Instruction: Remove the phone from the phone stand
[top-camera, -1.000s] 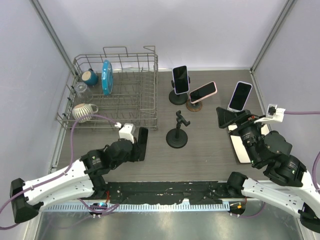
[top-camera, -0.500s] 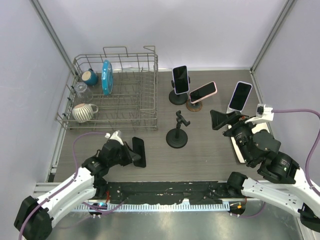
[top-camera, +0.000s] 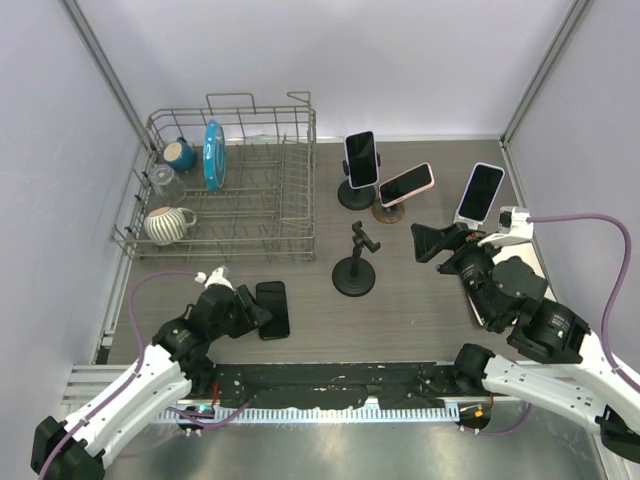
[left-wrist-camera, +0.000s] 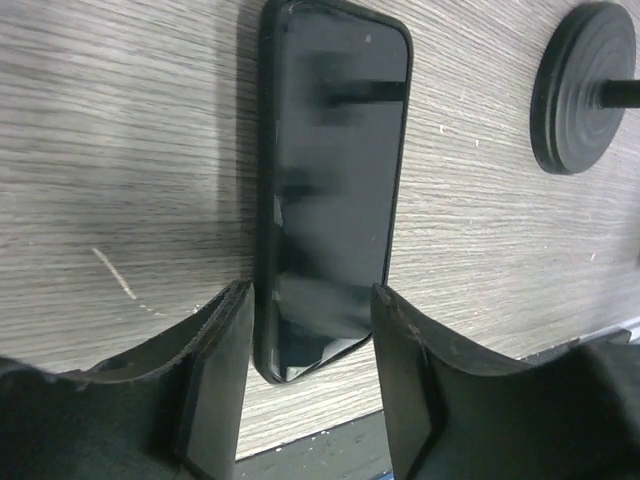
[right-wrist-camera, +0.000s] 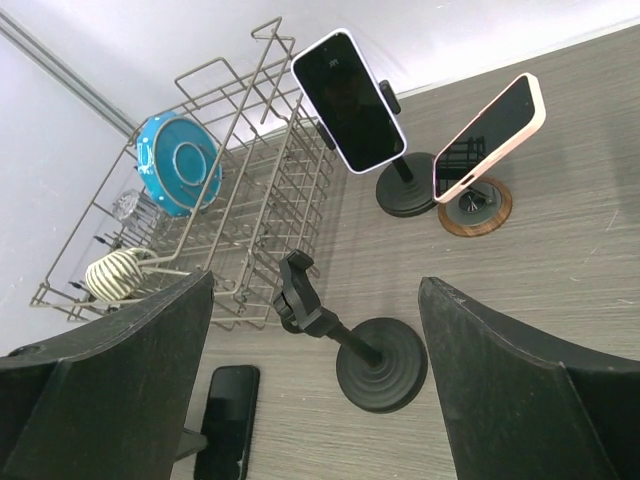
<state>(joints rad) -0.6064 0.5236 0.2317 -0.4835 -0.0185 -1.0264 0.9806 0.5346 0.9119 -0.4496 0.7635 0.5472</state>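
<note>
Four phones are in view, and only one concerns this report. The phone (top-camera: 272, 309), in a black case, lies flat and face up on the table (top-camera: 400, 310) at the near left, well clear of the empty stand (top-camera: 354, 265) at centre. By that layout I judge the removal all but complete.

Left gripper (left-wrist-camera: 312, 295): its fingers (left-wrist-camera: 225, 350) are open above the left long edge of the phone, one over the screen and one outside the edge. They do not clamp it.

Right gripper (right-wrist-camera: 315, 283): jaws spread wide, nothing between them, hanging above the table right of centre.

Handling assessment: a rigid slab, likely light enough for one gripper. The glass face looks slick and would crack if dropped; the case edges should offer better friction. Any hold belongs across the two long edges, nearer mid-length than the end to limit tipping. Lying flat, it leaves little edge for the fingertips to reach.

Also noted, each on its own stand at the back: white phone (top-camera: 360, 158), pink phone (top-camera: 406, 183), far-right phone (top-camera: 481, 190).
</note>
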